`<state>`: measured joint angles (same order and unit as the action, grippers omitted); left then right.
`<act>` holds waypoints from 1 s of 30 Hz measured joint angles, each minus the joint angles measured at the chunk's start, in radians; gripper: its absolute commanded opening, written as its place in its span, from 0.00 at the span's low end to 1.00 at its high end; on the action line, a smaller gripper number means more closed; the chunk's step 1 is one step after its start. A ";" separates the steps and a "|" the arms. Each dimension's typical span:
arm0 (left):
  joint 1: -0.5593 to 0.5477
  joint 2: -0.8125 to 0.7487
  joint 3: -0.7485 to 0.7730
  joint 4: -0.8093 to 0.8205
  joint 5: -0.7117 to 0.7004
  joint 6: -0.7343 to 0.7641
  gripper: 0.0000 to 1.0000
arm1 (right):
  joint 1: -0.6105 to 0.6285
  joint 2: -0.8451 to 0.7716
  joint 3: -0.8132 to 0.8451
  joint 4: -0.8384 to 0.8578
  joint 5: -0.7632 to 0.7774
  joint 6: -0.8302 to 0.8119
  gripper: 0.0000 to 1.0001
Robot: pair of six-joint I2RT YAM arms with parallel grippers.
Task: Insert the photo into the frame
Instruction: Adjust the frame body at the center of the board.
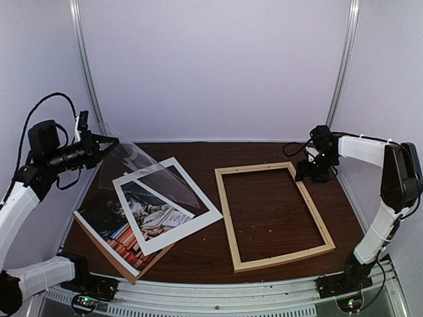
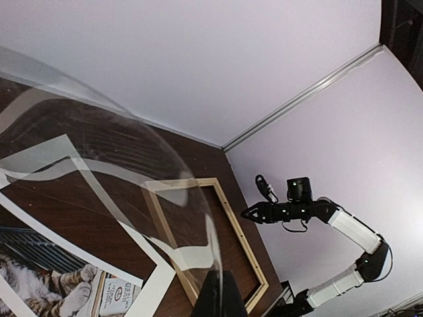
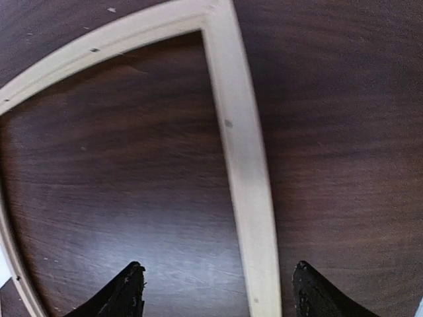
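Observation:
The photo [image 1: 115, 231] of a tabby cat on red books lies face up at the left, partly under a white mat [image 1: 185, 228]. The light wood frame [image 1: 284, 257] lies flat at centre right with bare table inside it. My left gripper [image 1: 109, 141] is raised over the far left, shut on the edge of a clear sheet [image 1: 142, 162]. In the left wrist view the sheet [image 2: 132, 165] curves away from the closed fingers [image 2: 221, 294]. My right gripper [image 1: 307, 173] hovers open over the frame's far right corner, its fingertips [image 3: 129, 290] straddling the rail [image 3: 244, 165] without touching it.
A brown backing board [image 1: 129, 269] sticks out beneath the photo near the front left edge. White walls close in the back and sides. The right arm [image 2: 350, 228] reaches in from the right side.

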<state>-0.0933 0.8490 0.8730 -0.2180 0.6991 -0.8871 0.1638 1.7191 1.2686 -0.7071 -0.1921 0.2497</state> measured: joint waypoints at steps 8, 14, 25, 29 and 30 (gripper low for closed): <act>-0.124 0.094 0.133 0.009 0.008 0.011 0.00 | -0.094 -0.021 -0.111 -0.021 0.029 -0.042 0.73; -0.286 0.208 0.224 0.048 -0.011 0.023 0.00 | -0.095 -0.021 -0.177 0.005 0.002 -0.041 0.68; -0.498 0.319 0.098 0.230 -0.071 -0.002 0.00 | -0.096 -0.014 -0.214 0.064 -0.067 -0.031 0.60; -0.509 0.349 -0.026 0.227 -0.143 -0.013 0.00 | -0.096 -0.006 -0.215 0.076 -0.077 -0.026 0.58; -0.510 0.354 -0.052 0.220 -0.161 -0.014 0.00 | -0.096 -0.005 -0.215 0.077 -0.078 -0.025 0.58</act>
<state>-0.6033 1.2030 0.8207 0.0017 0.5381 -0.9012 0.0677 1.7142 1.0534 -0.6300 -0.2703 0.2249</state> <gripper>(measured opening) 0.012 0.592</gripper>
